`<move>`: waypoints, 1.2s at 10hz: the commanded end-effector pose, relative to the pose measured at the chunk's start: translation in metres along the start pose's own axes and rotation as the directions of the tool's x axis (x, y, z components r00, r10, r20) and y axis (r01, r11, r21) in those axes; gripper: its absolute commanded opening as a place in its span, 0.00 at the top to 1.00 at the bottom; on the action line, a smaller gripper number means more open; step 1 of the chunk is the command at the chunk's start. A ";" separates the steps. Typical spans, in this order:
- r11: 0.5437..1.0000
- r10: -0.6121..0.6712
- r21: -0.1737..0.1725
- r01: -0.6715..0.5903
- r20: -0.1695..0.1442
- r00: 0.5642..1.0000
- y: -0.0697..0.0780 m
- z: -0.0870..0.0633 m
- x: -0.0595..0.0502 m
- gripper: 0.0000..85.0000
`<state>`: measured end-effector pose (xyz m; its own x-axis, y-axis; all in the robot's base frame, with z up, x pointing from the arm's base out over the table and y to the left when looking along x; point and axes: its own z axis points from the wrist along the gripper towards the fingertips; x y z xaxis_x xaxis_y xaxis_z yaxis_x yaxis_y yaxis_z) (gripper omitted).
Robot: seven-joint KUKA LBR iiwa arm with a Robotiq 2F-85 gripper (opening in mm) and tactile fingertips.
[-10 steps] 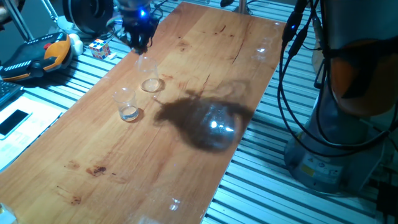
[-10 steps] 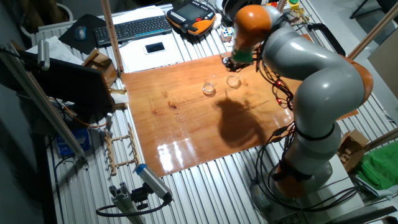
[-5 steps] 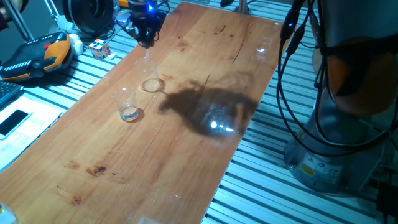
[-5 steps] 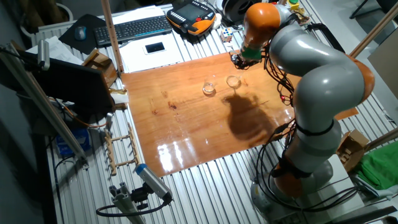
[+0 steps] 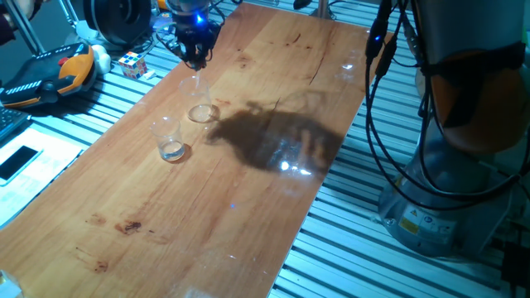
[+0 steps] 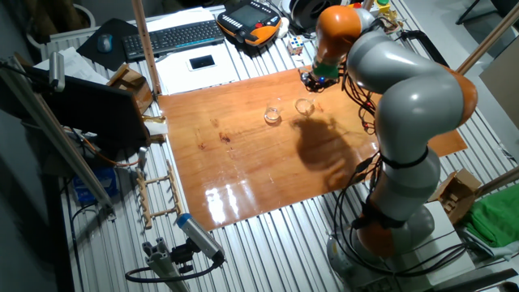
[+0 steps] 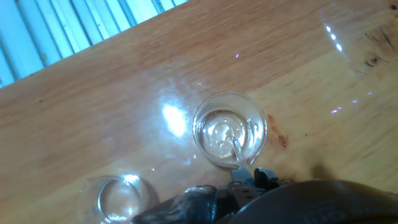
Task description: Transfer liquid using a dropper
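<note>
My gripper (image 5: 195,55) hangs over the far left part of the wooden table (image 5: 248,182), shut on the dropper (image 5: 196,80). Its thin clear tube points down and its red bulb is hidden between the fingers. In the hand view the dropper's tube tip (image 7: 236,148) sits over the tall-sided round clear cup (image 7: 230,130), which holds a pale glint of liquid (image 7: 216,134). The cup (image 5: 201,113) lies just in front of the gripper. The gripper (image 6: 312,80) stands just behind the cup (image 6: 304,106) in the other fixed view.
Another small clear glass cup (image 5: 170,139) stands near the first, also in the hand view (image 7: 117,200) and the other fixed view (image 6: 273,115). An orange-black pendant (image 5: 50,74) and a colour cube (image 5: 132,64) lie off the table's left edge. The arm's base (image 5: 447,190) stands at right.
The gripper has shifted a little toward the table's far end and now hangs over the cup with the dropper in it. The arm's shadow has moved with it. The two cups have not moved.
</note>
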<state>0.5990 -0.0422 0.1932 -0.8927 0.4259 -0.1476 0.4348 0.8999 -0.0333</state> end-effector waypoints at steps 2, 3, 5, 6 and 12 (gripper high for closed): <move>1.000 0.001 0.010 -0.001 0.001 1.000 0.002 0.011 0.000 0.99; 1.000 0.005 0.012 -0.005 0.004 1.000 0.003 0.017 0.001 0.99; 1.000 0.015 0.005 -0.015 -0.003 1.000 0.004 0.027 0.001 0.99; 1.000 0.019 0.000 -0.019 -0.007 1.000 0.003 0.034 -0.001 0.99; 0.999 0.036 0.000 -0.036 -0.004 0.999 0.000 0.049 -0.005 0.99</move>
<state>0.6094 -0.0485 0.1454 -0.8769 0.4579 -0.1463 0.4663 0.8842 -0.0277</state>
